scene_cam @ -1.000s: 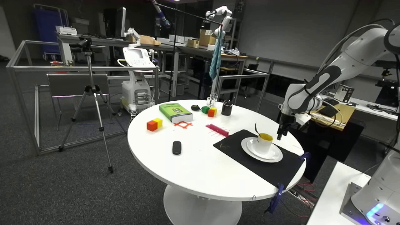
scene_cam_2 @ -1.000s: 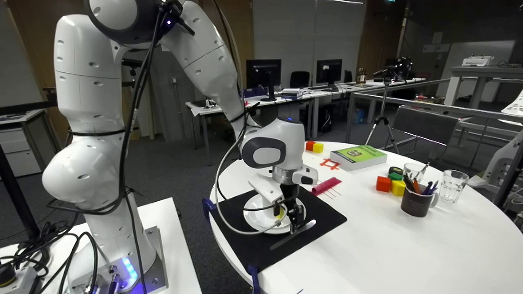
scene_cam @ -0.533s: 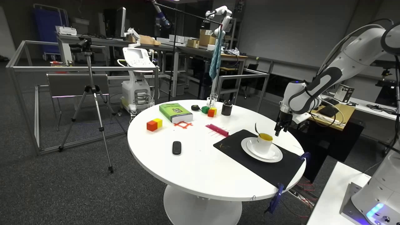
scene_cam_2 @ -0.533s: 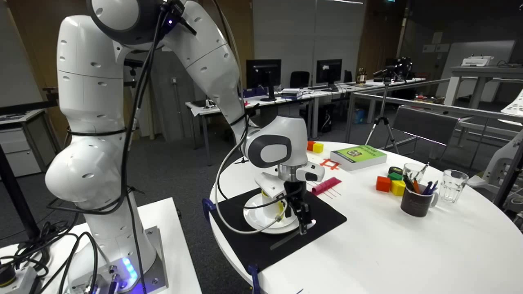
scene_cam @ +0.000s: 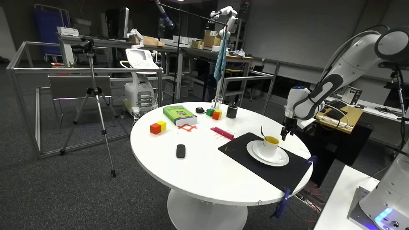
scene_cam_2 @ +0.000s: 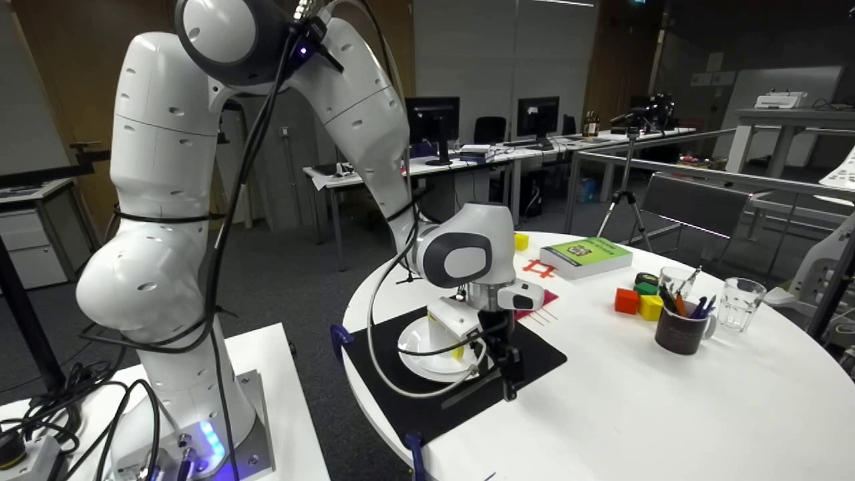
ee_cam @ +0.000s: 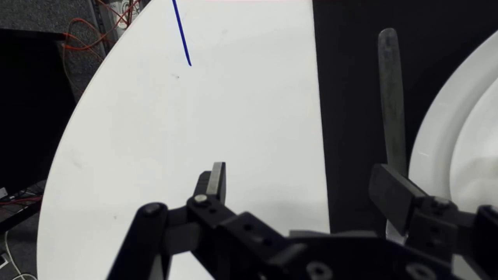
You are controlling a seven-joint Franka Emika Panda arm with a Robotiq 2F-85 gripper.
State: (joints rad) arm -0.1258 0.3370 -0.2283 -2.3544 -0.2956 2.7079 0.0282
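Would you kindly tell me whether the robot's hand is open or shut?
Open: in the wrist view, the hand has its fingers wide apart, nothing gripped between them.

Looks dim in an exterior view, with charcoal carpet (scene_cam: 64, 198) at eight o'clock, metal-framed chair (scene_cam: 68, 87) at nine, workbench (scene_cam: 167, 49) at eleven, grey wall (scene_cam: 306, 38) at two.

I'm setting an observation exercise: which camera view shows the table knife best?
The wrist view: most of the table knife shows close up, the gripper covering part. In an exterior view a dim strip of it shows, the rest behind the gripper; in an exterior view, past the white cup, I cannot make it out.
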